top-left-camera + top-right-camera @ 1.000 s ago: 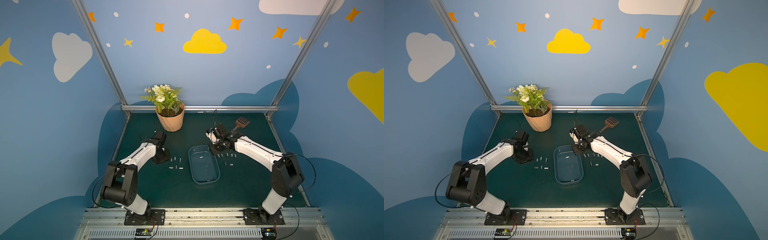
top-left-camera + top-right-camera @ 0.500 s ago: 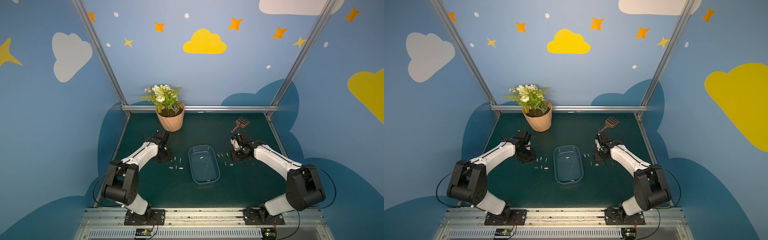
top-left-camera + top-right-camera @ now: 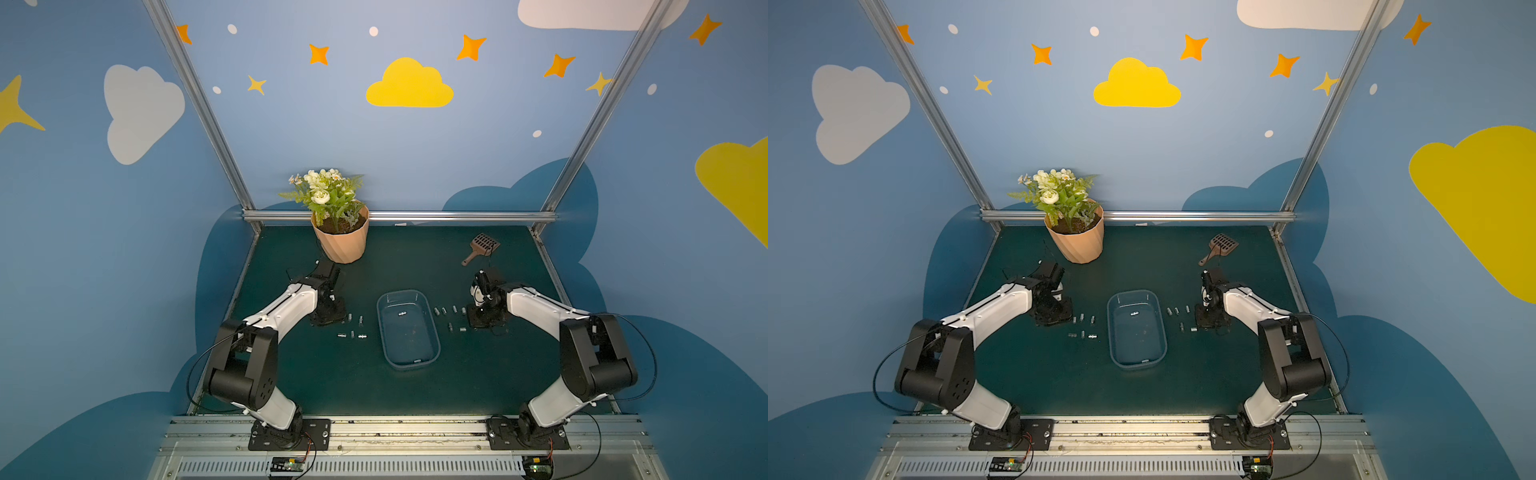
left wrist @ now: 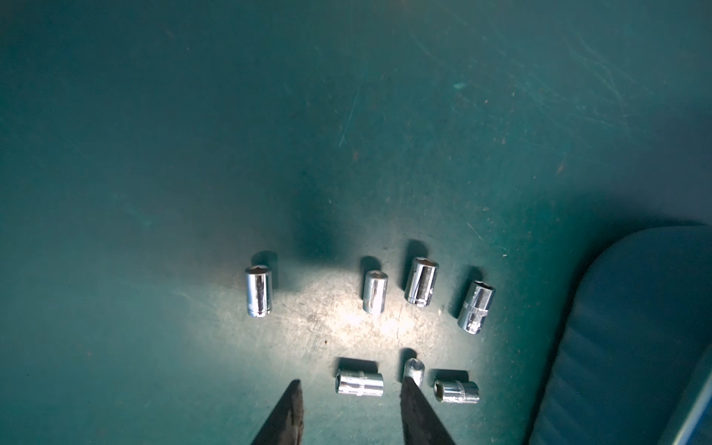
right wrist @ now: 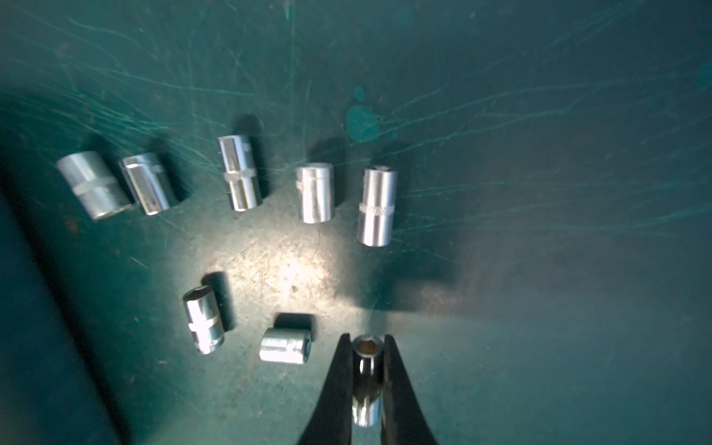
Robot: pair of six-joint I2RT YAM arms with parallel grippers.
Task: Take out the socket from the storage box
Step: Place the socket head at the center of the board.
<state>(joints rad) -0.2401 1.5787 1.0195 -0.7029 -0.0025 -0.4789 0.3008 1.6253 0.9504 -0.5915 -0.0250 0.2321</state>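
The storage box [image 3: 409, 366] [image 3: 1138, 365] is a shallow bluish tub in the middle of the green mat. One small silver socket [image 3: 401, 313] [image 3: 1134, 313] lies in its far end. My right gripper [image 5: 368, 339] is shut on another socket [image 5: 366, 385], held low over the mat to the right of the box [image 3: 482, 322]. Several sockets [image 5: 314, 196] lie in rows there. My left gripper [image 4: 350, 380] stands open over the mat to the left of the box [image 3: 328, 318]. Several more sockets [image 4: 359, 382] lie below it, none of them gripped.
A peach flowerpot [image 3: 340, 245] with white flowers stands at the back left. A brown slotted scoop [image 3: 482, 245] lies at the back right, just behind my right arm. The box's edge [image 4: 635, 327] shows beside the left group of sockets.
My right arm has swung from the box's far right rim out to the mat on the right, with the socket held in its jaws. The left arm has hardly moved.
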